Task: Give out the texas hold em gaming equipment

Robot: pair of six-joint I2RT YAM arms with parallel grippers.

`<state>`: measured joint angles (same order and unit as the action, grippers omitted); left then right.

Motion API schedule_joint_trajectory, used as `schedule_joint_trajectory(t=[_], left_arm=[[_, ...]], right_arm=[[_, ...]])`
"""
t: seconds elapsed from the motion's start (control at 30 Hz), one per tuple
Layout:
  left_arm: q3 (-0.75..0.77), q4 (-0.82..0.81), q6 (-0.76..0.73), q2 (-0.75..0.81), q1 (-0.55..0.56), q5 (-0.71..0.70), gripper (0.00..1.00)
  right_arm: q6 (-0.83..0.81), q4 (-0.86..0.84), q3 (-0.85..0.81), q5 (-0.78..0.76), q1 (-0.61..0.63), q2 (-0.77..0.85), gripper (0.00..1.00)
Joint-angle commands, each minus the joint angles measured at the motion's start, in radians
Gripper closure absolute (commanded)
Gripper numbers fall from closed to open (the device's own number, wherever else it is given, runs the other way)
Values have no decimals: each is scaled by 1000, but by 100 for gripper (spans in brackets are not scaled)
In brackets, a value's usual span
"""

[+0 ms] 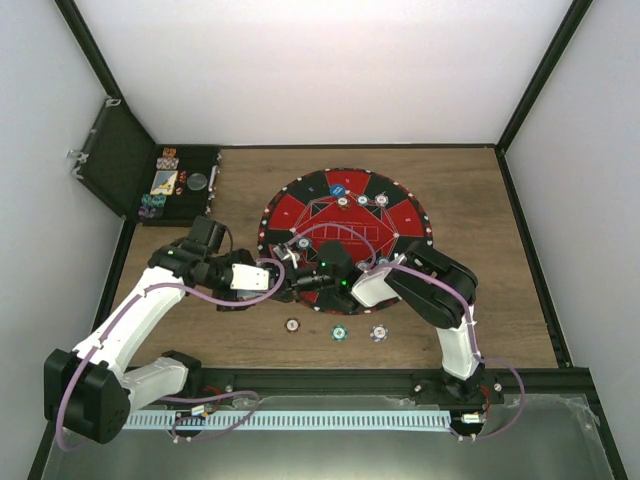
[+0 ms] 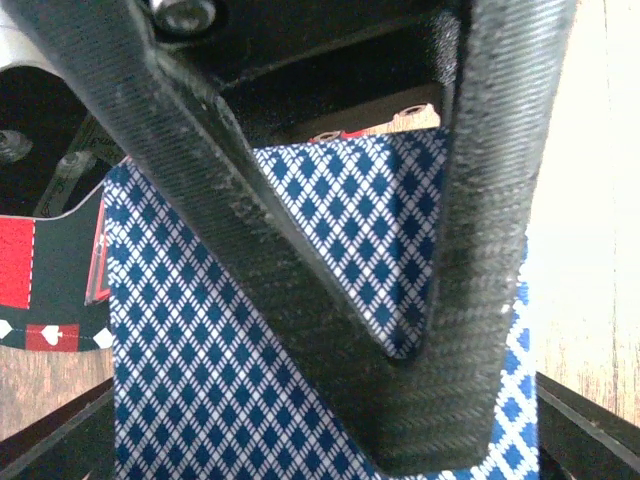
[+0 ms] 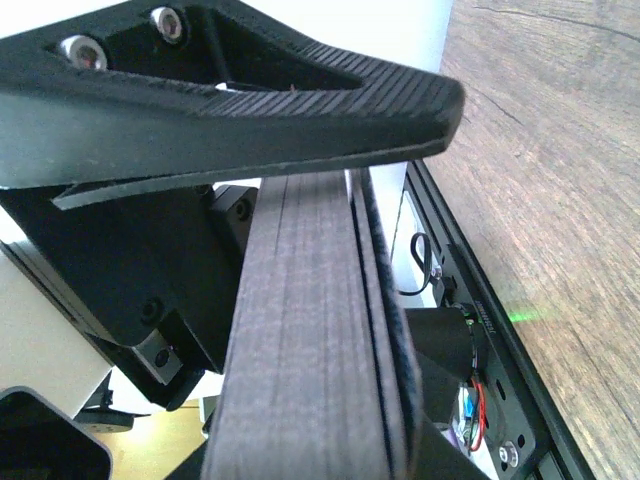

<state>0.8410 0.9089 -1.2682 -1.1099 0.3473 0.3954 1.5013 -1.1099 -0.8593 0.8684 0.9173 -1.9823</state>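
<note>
Distribution is judged partly done. The grained wooden bench carries a round red-and-black mat with chips at its far edge. An open black case holds further chips.

The left tool, jaws apart, is positioned over a deck of cards with a blue-and-white diamond back. The state of the right tool cannot be told.

3 round chips lie on bare wood.

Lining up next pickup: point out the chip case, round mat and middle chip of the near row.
chip case [image 1: 112, 160], top external view, open lid.
round mat [image 1: 290, 213], top external view, left red panel.
middle chip [image 1: 340, 332], top external view, its centre.
</note>
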Motion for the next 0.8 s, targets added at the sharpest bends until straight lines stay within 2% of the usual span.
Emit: schedule_joint_trajectory(t=[0.0,0.2,0.3,0.37,0.43,0.5,0.77], left_arm=[[-12,0,-16,-4,0,14,13],[2,-7,-9,-10,0,25,28],[6,-4,-5,-8,1,26,30],[5,-4,-5,-1,1,28,25],[4,-5,5,13,0,29,7],[5,12,0,22,0,34,1],[24,56,-5,19,1,38,2]], right_arm=[[7,-66,-11,19,11,-6,97],[1,-50,-4,19,11,-4,97],[-5,-33,-6,18,11,-5,97],[-9,-22,-9,16,11,-4,97],[-19,0,-13,13,12,-1,97],[-29,17,-17,12,12,3,97],[-59,73,-31,6,15,13,97]])
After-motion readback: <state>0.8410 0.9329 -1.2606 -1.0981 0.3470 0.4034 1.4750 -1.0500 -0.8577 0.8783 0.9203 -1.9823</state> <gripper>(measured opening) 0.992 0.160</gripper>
